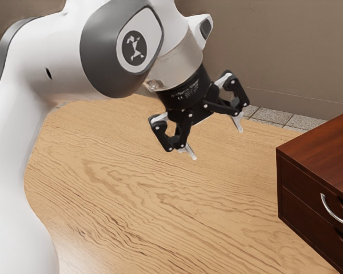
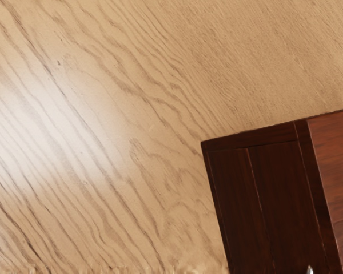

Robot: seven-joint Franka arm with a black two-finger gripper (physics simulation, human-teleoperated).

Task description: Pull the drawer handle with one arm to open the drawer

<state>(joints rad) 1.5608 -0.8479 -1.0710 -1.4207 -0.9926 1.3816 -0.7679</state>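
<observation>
Broad pale-oak worktop [image 1: 131, 194] under everything; white arm [image 1: 57, 57] reaching in from the exterior view's left, above it; dark red-brown cabinet [image 1: 326, 145] standing on the worktop at the exterior view's right edge, one corner of it [image 2: 274, 194] caught in the wrist view; drawer [image 1: 300, 180] flush with the cabinet front, shut; curved metal handle [image 1: 331, 212] on that front, untouched; jaws spread wide, gripping nothing, up in the air, well apart from handle and cabinet

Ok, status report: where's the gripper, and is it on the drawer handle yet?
Gripper open, empty, in the air short of the cabinet. Drawer handle untouched, drawer front flush. Nothing seen in the way.
</observation>
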